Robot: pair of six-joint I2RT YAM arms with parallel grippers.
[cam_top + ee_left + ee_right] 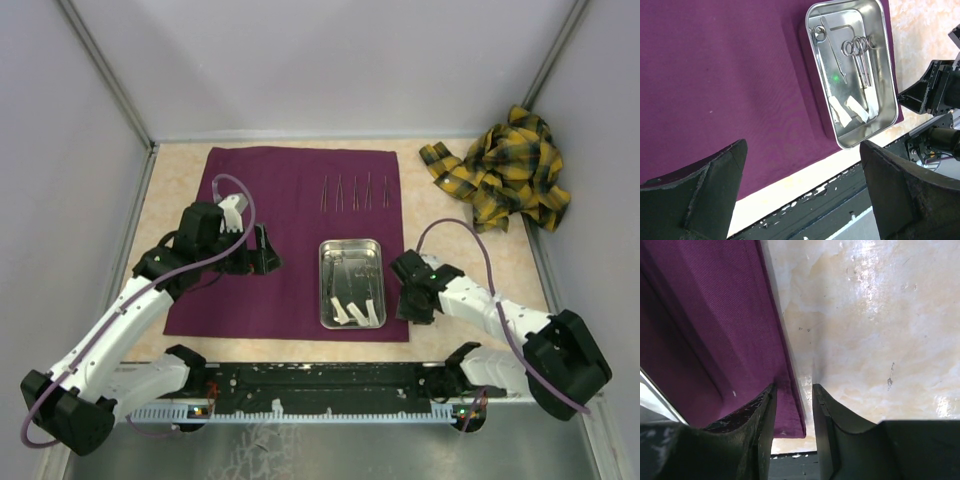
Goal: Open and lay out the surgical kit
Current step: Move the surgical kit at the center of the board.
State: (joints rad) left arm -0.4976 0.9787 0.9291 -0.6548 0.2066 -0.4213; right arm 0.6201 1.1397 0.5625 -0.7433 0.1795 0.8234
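The dark purple cloth [280, 230] lies spread flat on the table. The steel tray [352, 243] stands on its right half and holds scissors [862, 55], forceps [832, 47] and small white pieces [850, 102]. Several thin metal instruments [354, 192] lie in a row on the cloth beyond the tray. My left gripper [262, 250] is open and empty above the cloth's left-middle [715, 75]. My right gripper [408, 290] is low at the cloth's right edge. Its jaws are narrowly apart: one finger [757, 415] is on the cloth [715, 315], the other on bare table.
A crumpled yellow-and-black plaid cloth [505, 170] lies at the back right. Grey walls enclose the table on three sides. A black rail [330, 385] runs along the near edge. Bare beige tabletop [865, 315] lies right of the purple cloth.
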